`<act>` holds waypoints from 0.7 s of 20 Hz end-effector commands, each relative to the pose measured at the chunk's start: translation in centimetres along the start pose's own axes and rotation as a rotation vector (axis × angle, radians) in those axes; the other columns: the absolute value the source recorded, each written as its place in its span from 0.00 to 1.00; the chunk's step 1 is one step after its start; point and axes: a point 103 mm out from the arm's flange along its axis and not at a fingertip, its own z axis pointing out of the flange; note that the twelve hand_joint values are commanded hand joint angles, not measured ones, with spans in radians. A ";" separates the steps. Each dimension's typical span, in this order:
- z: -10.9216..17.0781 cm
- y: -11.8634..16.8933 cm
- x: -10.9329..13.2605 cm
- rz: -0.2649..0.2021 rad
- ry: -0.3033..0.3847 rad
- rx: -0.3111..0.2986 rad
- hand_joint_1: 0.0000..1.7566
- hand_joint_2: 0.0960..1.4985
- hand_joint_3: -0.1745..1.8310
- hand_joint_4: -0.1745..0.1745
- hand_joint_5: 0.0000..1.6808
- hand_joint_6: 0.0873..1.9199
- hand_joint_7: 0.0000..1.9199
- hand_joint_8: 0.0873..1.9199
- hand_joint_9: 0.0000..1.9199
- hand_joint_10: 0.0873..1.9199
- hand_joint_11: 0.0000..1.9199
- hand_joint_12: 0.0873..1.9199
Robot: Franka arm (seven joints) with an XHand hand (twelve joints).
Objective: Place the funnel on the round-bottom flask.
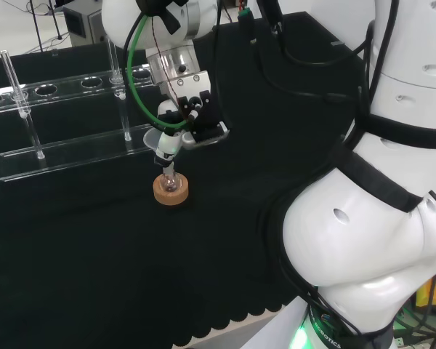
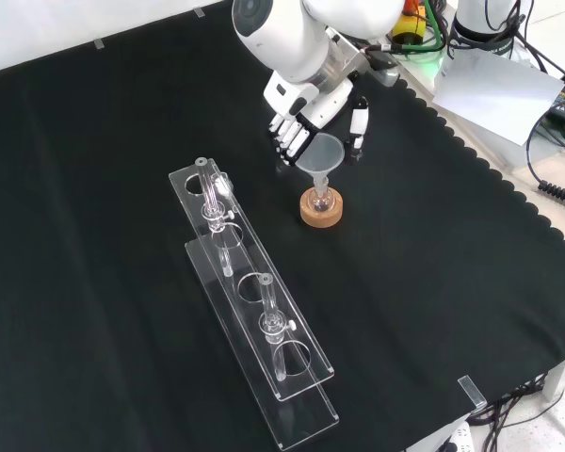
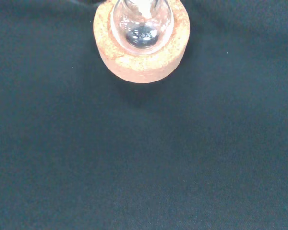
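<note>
A clear round-bottom flask (image 2: 321, 199) stands upright on a cork ring (image 2: 321, 214) near the middle of the cloth. The clear funnel (image 2: 322, 153) sits straight above it with its stem down in the flask's neck. My hand (image 2: 299, 121) is at the funnel's rim, with fingers (image 2: 288, 141) on one side and the thumb (image 2: 358, 124) on the other, pinching it. In the head view the hand (image 1: 192, 109) hangs over the funnel (image 1: 163, 140), flask (image 1: 170, 182) and cork ring (image 1: 171, 193). The wrist view looks down on the flask's bulb (image 3: 142, 26) in the cork ring (image 3: 141, 57).
A long clear rack (image 2: 250, 301) holding glass tubes lies left of the flask in the front view; in the head view the rack (image 1: 73, 149) stands behind it. The cloth's scalloped edge (image 2: 494, 165) and a sheet of paper (image 2: 494, 89) are at the front view's right.
</note>
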 end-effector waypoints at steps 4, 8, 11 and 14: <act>-0.1 -0.6 -0.2 -0.023 0.009 0.012 0.42 0.62 0.00 0.23 0.08 0.00 0.00 0.04 0.00 0.38 0.00 0.69; -0.2 -1.1 -0.2 -0.029 -0.006 0.010 0.42 0.60 0.00 0.24 0.07 0.00 0.00 0.00 0.00 0.33 0.00 0.65; -0.4 -1.4 -0.3 -0.030 -0.010 0.006 0.42 0.59 0.00 0.24 0.05 0.00 0.00 0.00 0.00 0.28 0.00 0.64; -0.5 -1.6 -0.2 -0.024 -0.014 0.002 0.41 0.58 0.00 0.24 0.03 0.00 0.00 0.00 0.00 0.22 0.00 0.62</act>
